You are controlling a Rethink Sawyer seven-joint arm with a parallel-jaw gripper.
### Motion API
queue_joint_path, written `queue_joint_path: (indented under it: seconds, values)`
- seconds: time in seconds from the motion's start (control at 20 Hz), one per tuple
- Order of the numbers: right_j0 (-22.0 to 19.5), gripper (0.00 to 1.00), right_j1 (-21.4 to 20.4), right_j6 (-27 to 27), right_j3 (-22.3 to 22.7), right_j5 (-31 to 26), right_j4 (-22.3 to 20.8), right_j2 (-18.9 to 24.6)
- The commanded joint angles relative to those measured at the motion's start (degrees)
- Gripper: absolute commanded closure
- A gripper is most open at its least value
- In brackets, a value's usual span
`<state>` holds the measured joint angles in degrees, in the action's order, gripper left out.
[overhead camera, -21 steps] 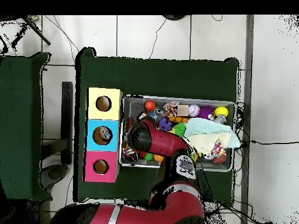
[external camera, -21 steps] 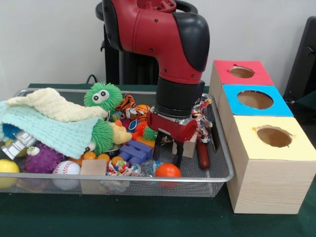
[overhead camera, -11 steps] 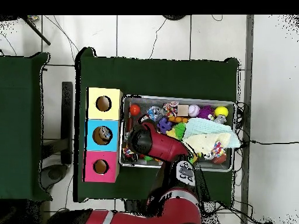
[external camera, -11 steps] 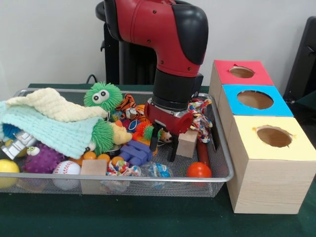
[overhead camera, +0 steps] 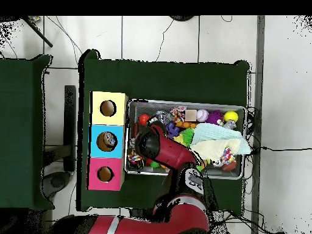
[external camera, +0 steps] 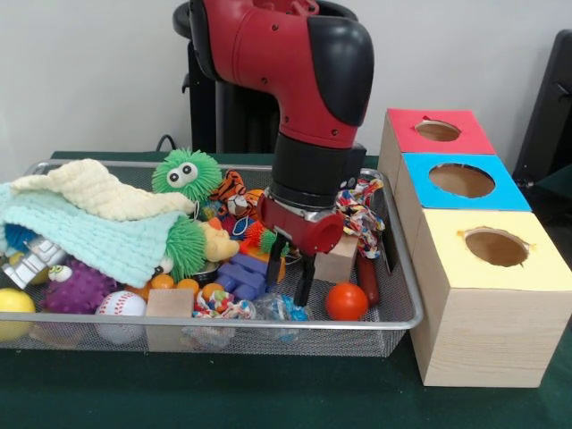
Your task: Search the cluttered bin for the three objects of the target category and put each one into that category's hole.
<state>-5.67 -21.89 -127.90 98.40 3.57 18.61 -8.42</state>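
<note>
My gripper [external camera: 288, 272] hangs open and empty just above the toys in the wire bin [external camera: 407, 268], right of centre. An orange ball [external camera: 346, 301] lies loose on the bin floor just right of the fingers, near the front rim; in the overhead view the orange ball [overhead camera: 144, 119] shows at the bin's corner nearest the boxes. A baseball [external camera: 121, 304] and a yellow ball [external camera: 11, 304] lie at the front left. Three boxes stand beside the bin, with a red-topped hole [external camera: 438, 130], a blue-topped hole [external camera: 462, 180] and a yellow-topped hole [external camera: 496, 246]. From overhead the arm hides the gripper.
A wooden block [external camera: 338, 259] and a rope toy [external camera: 362, 214] lie behind the gripper, purple blocks [external camera: 241, 275] to its left. Blankets [external camera: 89, 223] cover the bin's left half beside a green fuzzy toy [external camera: 185, 172]. A purple spiky ball [external camera: 80, 286] and wooden cube [external camera: 168, 304] sit in front.
The orange ball rolled from under the gripper toward the bin's right end, then settled slightly back. The gripper rose a little and shifted left, still empty.
</note>
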Motion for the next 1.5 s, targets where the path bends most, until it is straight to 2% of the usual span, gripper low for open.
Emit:
queue_joint_path:
  seconds: [0.05, 0.2, 0.45, 0.85, 1.3, 1.5]
  values:
    - [-1.7, 0.00, 4.0, -16.7, 2.4, 7.4, 3.7, 6.0]
    - [-1.4, 0.00, 4.4, -15.2, 1.9, 7.5, 4.0, 5.9]
    - [-3.2, 0.00, 5.4, -14.4, 1.2, 10.4, 2.2, 7.9]
    - [-5.8, 0.00, 5.3, -13.6, 0.9, 11.9, 1.0, 9.8]
    - [-6.1, 0.00, 6.3, -13.9, -0.5, 13.9, 2.5, 9.3]
    - [-2.9, 0.00, 7.0, -11.3, -2.2, 13.2, 4.5, 5.4]
